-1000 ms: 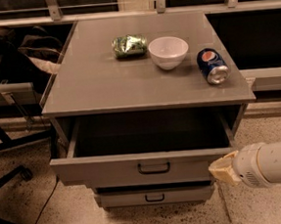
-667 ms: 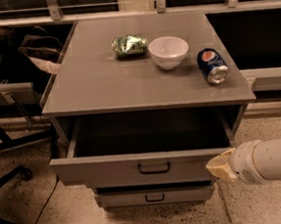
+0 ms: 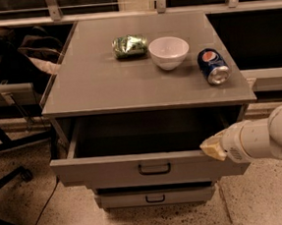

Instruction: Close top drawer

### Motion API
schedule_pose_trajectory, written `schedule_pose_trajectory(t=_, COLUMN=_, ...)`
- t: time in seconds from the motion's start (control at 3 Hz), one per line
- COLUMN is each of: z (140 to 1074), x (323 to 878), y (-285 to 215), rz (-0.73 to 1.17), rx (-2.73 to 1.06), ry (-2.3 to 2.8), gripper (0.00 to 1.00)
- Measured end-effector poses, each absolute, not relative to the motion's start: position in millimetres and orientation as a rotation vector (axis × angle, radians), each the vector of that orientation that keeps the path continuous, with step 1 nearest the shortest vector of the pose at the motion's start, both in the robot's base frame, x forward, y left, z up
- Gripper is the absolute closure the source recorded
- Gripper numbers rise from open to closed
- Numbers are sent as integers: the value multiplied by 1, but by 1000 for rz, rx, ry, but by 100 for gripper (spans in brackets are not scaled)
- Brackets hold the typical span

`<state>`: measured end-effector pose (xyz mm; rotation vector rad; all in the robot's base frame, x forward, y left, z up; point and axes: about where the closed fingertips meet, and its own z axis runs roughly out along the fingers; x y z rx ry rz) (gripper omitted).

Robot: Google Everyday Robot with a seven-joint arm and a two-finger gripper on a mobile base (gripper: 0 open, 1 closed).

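The top drawer [image 3: 151, 169] of the grey cabinet is pulled out wide. Its flat grey front panel carries a small black loop handle [image 3: 154, 169] at the centre, and its dark box looks empty inside. My gripper [image 3: 211, 148] comes in from the right on a white arm [image 3: 266, 139]. Its tan tip rests at the top right edge of the drawer's front panel.
On the cabinet top [image 3: 99, 83] lie a green crumpled can [image 3: 130, 46], a white bowl [image 3: 169, 52] and a Pepsi can [image 3: 213, 66] on its side. A lower drawer [image 3: 155, 197] stands slightly out. An office chair base [image 3: 13, 204] stands on the speckled floor at left.
My gripper and arm have shifted slightly to the left, onto the right end of the drawer front. The drawer stands as open as before.
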<state>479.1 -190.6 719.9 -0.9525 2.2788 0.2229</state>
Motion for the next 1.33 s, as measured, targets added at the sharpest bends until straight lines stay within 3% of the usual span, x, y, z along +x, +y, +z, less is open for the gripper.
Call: schedule_pose_trajectory(t=1.33, z=696, x=436, y=-228, rz=228, rx=-802, ry=2357, gripper=100)
